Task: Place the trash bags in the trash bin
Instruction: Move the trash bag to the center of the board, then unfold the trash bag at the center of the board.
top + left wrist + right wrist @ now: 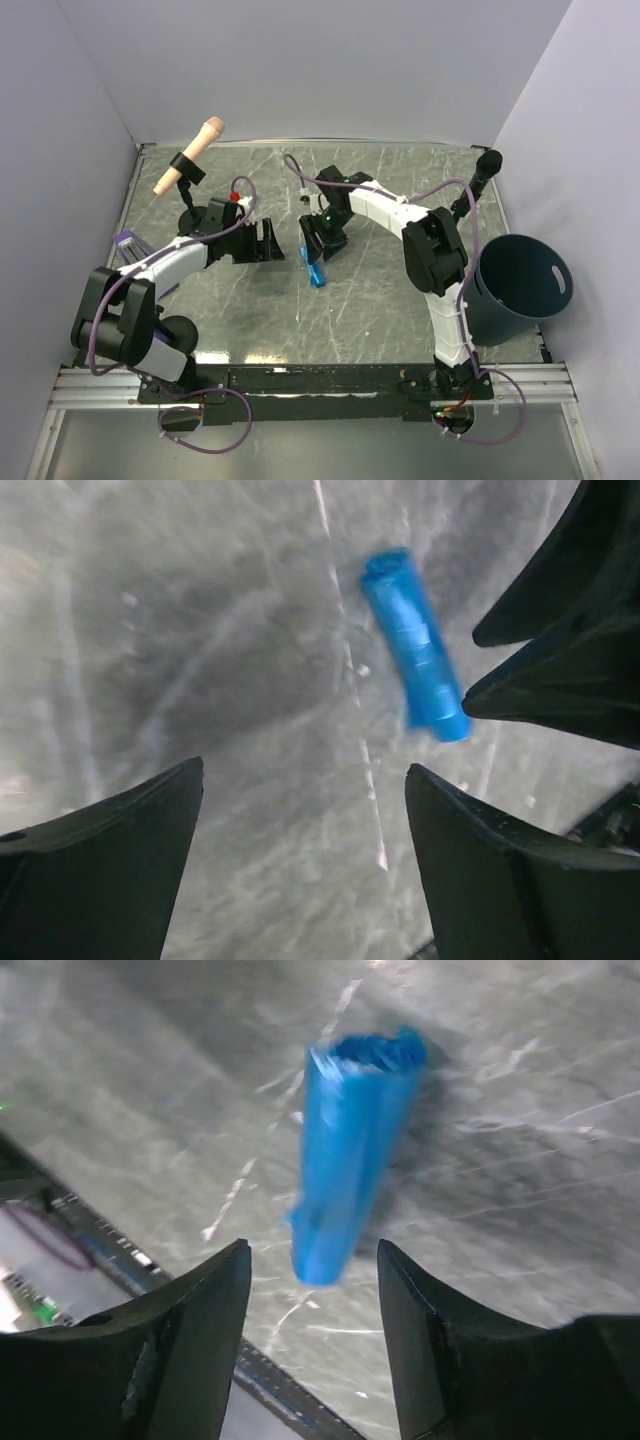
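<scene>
A small tight blue trash-bag roll lies on the marbled table at centre. My right gripper hovers just above and behind it, jaws open. In the right wrist view the roll sits just beyond the open fingertips, not between them, and looks blurred. My left gripper is open and empty a little left of the roll. In the left wrist view the roll lies ahead to the right, beside the right gripper's dark fingers. The dark teal trash bin stands at the right edge.
A pink microphone on a black stand stands at back left. A black microphone on a stand stands at back right near the bin. A purple object lies at the left edge. Grey walls enclose the table.
</scene>
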### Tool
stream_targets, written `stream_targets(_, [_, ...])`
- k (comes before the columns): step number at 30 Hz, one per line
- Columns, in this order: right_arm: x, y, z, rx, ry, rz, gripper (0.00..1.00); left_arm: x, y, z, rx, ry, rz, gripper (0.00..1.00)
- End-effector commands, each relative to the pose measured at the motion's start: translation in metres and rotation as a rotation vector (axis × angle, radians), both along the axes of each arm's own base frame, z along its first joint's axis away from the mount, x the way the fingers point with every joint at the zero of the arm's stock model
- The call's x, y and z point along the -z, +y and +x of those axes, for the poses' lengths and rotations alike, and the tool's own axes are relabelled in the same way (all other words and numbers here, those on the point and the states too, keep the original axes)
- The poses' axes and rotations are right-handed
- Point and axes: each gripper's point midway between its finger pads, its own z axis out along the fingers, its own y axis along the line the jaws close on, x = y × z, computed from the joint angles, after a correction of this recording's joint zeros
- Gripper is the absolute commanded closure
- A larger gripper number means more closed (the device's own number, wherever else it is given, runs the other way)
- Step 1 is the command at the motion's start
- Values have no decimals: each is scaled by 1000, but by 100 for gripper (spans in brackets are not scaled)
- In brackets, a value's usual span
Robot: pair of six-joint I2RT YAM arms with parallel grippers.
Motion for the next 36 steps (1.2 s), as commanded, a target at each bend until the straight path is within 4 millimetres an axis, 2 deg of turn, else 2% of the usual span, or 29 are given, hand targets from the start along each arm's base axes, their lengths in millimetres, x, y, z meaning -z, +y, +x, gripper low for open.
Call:
stream_targets(1, [-70, -3, 8, 28, -92, 159, 39, -6, -26, -6, 32, 65, -167, 19])
stream_targets(3, [-70, -25, 16, 69, -143, 111, 41, 1, -29, -8, 28, 97, -190, 26])
stream_targets(5, [-70, -43, 22, 89, -171, 80, 41, 4, -34, -8, 28, 113, -219, 27])
stream_targets(8, [-72, -60, 26, 89, -172, 99, 43, 12, -41, -3, 16, 133, -223, 26])
stream_targets(10, [-71, -66, 29, 61, -189, 88, 45, 18, -43, 1, 9, 147, -217, 26])
stream_targets(13, [-63, -61, 33, 54, -195, 68, 45, 25, -49, 5, 8, 178, -235, 29])
stream_targets(17, [-55, -66, 39, 89, -194, 38, 46, 29, -62, 8, 47, 206, -251, 38])
stream_targets(19, [-55, -71, 36, 93, -201, 25, 46, 32, -68, 8, 57, 227, -260, 47])
stream_targets(24, [-56, -84, 24, 107, -218, -2, 47, 22, -99, 22, 119, 201, -304, 55])
stream_targets(30, [-59, -96, 13, 106, -240, -23, 48, -7, -141, 27, 252, 141, -365, 97])
stream_targets(33, [-53, -102, 13, 113, -232, -40, 48, -16, -150, 26, 285, 121, -384, 99])
stream_targets(36, [-52, -106, 15, 116, -229, -45, 48, -19, -147, 21, 288, 112, -390, 99])
